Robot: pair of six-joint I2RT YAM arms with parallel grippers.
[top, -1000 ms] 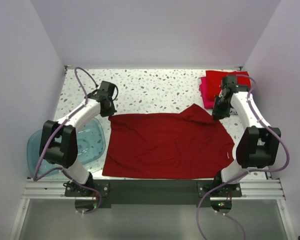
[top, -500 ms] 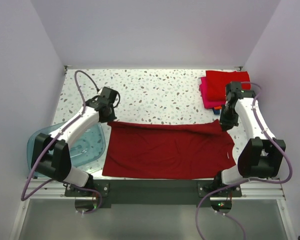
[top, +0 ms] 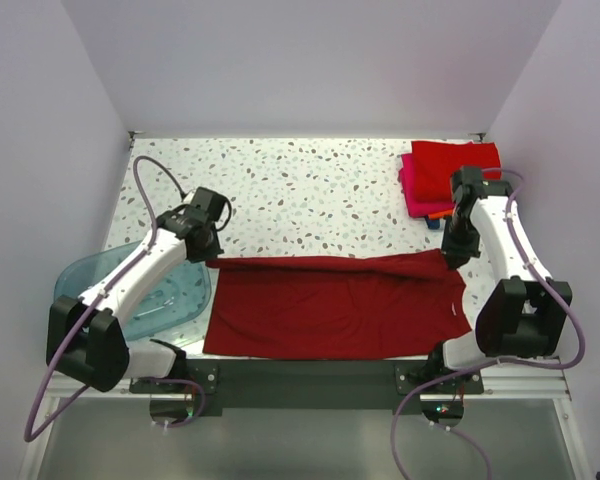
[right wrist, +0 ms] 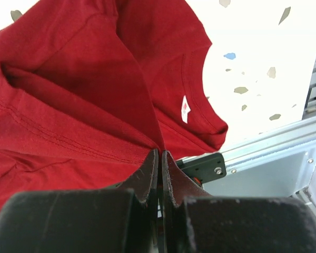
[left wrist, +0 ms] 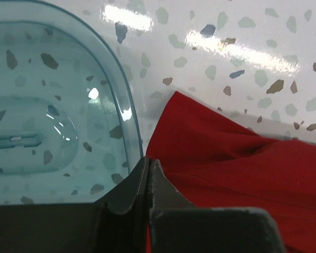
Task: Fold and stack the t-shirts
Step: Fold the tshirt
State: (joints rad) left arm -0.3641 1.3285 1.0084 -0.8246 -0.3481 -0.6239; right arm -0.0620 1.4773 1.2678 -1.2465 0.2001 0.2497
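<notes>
A dark red t-shirt (top: 335, 310) lies spread across the near half of the table, its far edge folded toward me along a line. My left gripper (top: 210, 255) is shut on that folded edge at its left end; in the left wrist view the cloth (left wrist: 242, 168) runs from the closed fingertips (left wrist: 149, 161). At the right end my right gripper (top: 452, 255) is shut on the cloth (right wrist: 73, 95), which bunches at its tips (right wrist: 159, 153); the collar with its white label (right wrist: 185, 108) shows beyond. Folded bright red (top: 455, 157) and magenta (top: 412, 190) t-shirts are stacked at the far right.
A translucent blue tub (top: 165, 290) sits at the table's left edge, right beside my left gripper and the shirt's left side (left wrist: 52, 116). The metal rail (right wrist: 274, 153) runs along the table's near edge below the collar. Speckled tabletop (top: 310, 185) stretches behind the shirt.
Both grippers have pulled the shirt's far edge toward me, folding the raised right corner down; the shirt now forms a narrower band. Each arm has swung nearer.
</notes>
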